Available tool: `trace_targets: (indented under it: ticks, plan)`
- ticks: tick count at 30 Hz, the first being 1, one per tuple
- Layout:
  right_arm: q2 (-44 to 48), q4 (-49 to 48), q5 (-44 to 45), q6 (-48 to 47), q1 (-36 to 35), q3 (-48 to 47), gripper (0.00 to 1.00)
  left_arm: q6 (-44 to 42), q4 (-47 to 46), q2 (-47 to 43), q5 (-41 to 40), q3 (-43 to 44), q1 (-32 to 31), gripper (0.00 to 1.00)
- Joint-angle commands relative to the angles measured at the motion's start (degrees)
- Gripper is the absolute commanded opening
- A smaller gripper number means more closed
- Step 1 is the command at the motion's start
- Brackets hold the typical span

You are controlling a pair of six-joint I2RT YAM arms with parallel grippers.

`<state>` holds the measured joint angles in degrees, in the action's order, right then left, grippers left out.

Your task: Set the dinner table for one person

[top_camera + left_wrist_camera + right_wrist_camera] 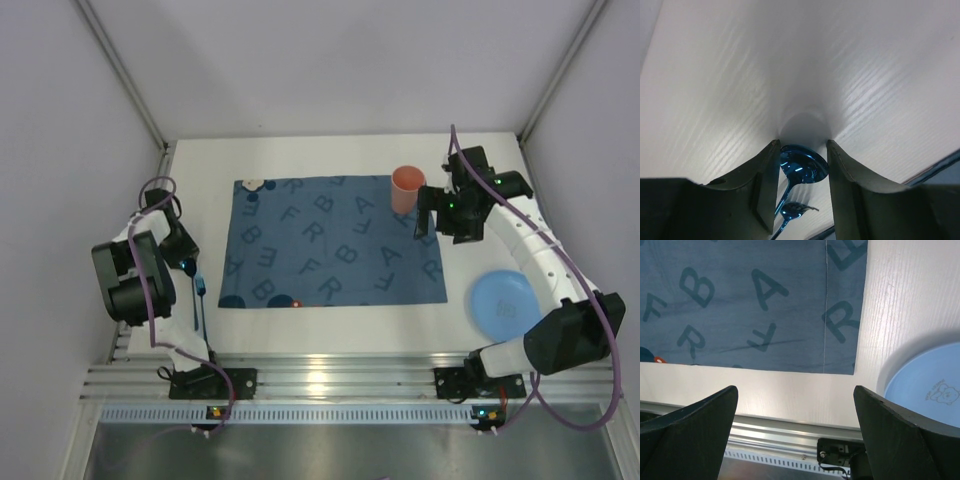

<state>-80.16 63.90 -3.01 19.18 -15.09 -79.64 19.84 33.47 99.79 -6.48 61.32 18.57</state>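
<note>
Nearest the lens, the left jaws stand to either side of a blue spoon (805, 165). Both inner faces meet its bowl, so I judge it grasped, low over the worktop (790, 65). That white worktop is the dinner table itself: it runs from the rail at the arm bases to the back wall and carries everything.

On its middle lies one dark blue lettered placemat (330, 245), to the right of the left jaws and near them. The spoon's long axis seems to run near-to-far, roughly along the mat's left edge. A second blue piece shows beside the handle, too blurred to name.

One orange cup (407, 190) stands upright on the mat's far right corner. The right jaws are just beside it, spread wide with nothing between them. One pale blue plate (500, 303) lies off the mat to its right, nearer the right arm than the left.
</note>
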Motion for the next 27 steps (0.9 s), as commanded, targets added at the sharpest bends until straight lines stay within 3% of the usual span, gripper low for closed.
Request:
trace_targets:
  ticks: [1, 12, 16, 19, 27]
  plan:
    - [-0.2, 0.1, 0.3, -0.9, 0.7, -0.7, 1.00, 1.6, -1.7, 5.6, -2.3, 4.7, 0.8, 0.33]
    - [-0.3, -0.4, 0.5, -0.7, 0.6, -0.1, 1.00, 3.2, 3.0, 10.3, 2.5, 20.8, 0.6, 0.24]
    - [-0.8, -1.0, -0.4, -0.3, 0.7, 0.1, 1.00, 2.1, 3.9, 8.4, 6.2, 24.9, -0.2, 0.24]
    - [-1.2, -1.2, -0.8, -0.3, 0.6, -0.5, 1.00, 1.2, 4.8, 6.9, 6.2, 27.8, -1.7, 0.16]
    - [-1.2, -1.1, -1.3, -0.2, 0.7, -1.5, 1.00, -0.3, 7.1, 3.3, 10.9, 32.1, -3.3, 0.11]
